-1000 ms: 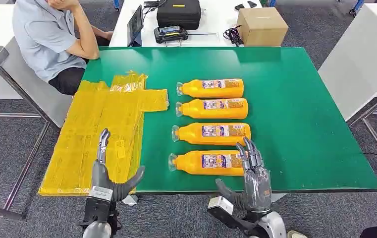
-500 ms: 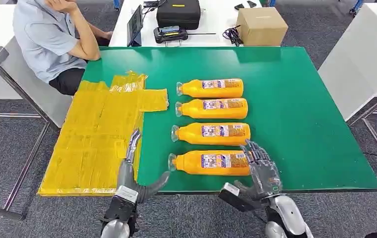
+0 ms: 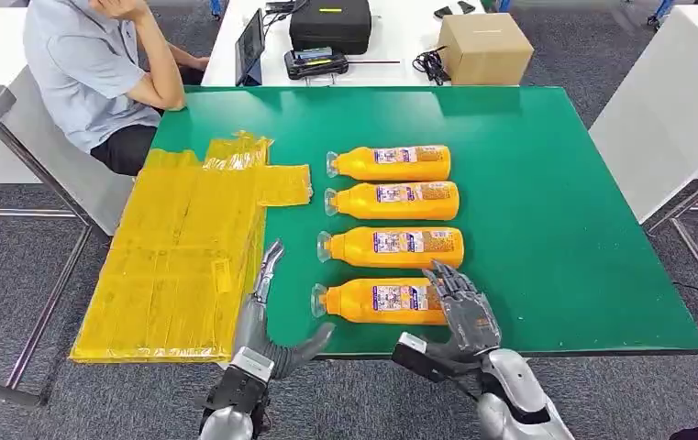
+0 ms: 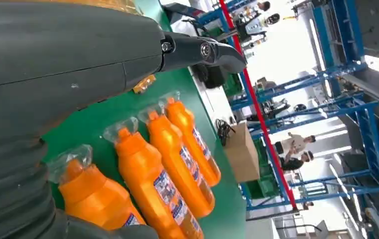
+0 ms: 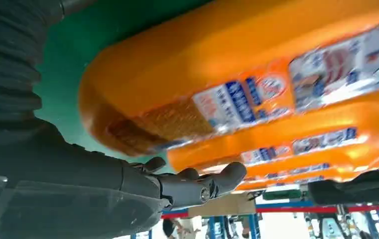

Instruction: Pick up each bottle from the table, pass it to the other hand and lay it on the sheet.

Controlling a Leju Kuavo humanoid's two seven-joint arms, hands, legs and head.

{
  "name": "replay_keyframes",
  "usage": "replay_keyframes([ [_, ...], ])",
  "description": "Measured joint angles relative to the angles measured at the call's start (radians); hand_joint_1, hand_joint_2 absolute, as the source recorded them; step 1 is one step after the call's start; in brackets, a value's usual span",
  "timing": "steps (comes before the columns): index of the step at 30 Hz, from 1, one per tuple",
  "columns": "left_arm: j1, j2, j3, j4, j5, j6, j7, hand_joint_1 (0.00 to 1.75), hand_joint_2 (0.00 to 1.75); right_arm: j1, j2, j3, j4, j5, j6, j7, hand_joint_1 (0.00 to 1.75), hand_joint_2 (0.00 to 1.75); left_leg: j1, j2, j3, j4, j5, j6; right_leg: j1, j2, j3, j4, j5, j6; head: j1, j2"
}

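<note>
Right robot hand (image 3: pixel 462 307) has closed in over the nearest orange bottle (image 3: pixel 382 301).

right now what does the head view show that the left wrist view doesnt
Head view: the seated person, the right hand spread over the nearest bottle's base end. Left wrist view: blue racking and distant people. Both: part of the yellow sheet, the four orange bottles on the green table, the cardboard box, the left hand.
</note>
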Motion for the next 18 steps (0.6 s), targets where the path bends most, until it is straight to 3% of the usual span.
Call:
replay_keyframes([
  [11,-0.004,0.000,-0.007,0.008,-0.003,0.002,0.002,0.00,1.75,-0.036,0.015,0.051,0.050,-0.007,0.022,-0.002,0.00,1.75,0.000,0.000,0.000,0.000,0.000,0.000,0.000,0.000,0.000,0.000,0.000,0.000,0.000,0.000],
  [18,-0.003,0.000,-0.013,0.008,-0.003,0.008,0.012,0.00,1.75,-0.078,0.010,0.084,0.091,0.033,0.053,0.084,0.00,1.75,0.000,0.001,0.002,0.000,0.000,0.000,0.000,0.000,0.002,0.000,0.000,0.000,0.000,0.000],
])
